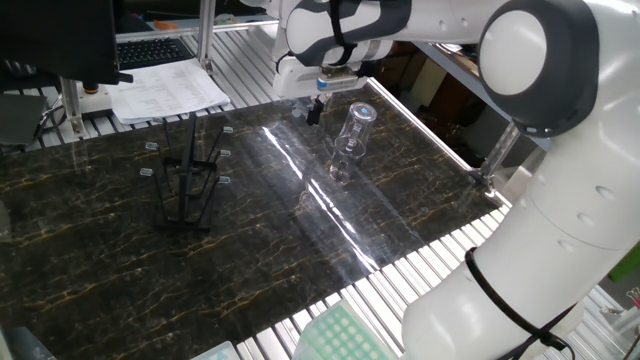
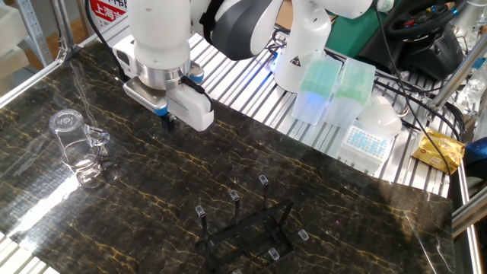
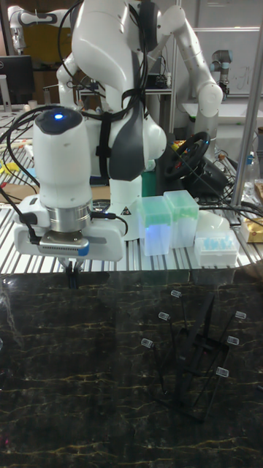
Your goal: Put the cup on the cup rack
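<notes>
The cup point(image 1: 352, 138) is a clear glass with a small side handle. It stands upside down on the dark marble table, and in the other fixed view the cup point(image 2: 77, 146) is at the far left. The cup rack point(image 1: 189, 180), a thin black wire stand with pale-tipped prongs, stands apart from it; it shows again as the cup rack point(image 2: 245, 223) and the cup rack point(image 3: 196, 349). My gripper point(image 1: 313, 112) hangs well above the table beside the cup without touching it, jaws close together and holding nothing. It also appears as the gripper point(image 2: 171, 122) and the gripper point(image 3: 71, 277). The tall view does not show the cup.
Green and blue pipette-tip boxes point(image 2: 329, 90) sit on the slatted bench behind the table. Papers and a keyboard point(image 1: 165, 88) lie beyond the far edge. A metal post point(image 1: 497, 152) stands at the table's corner. My own white arm point(image 1: 560, 200) looms over the right side.
</notes>
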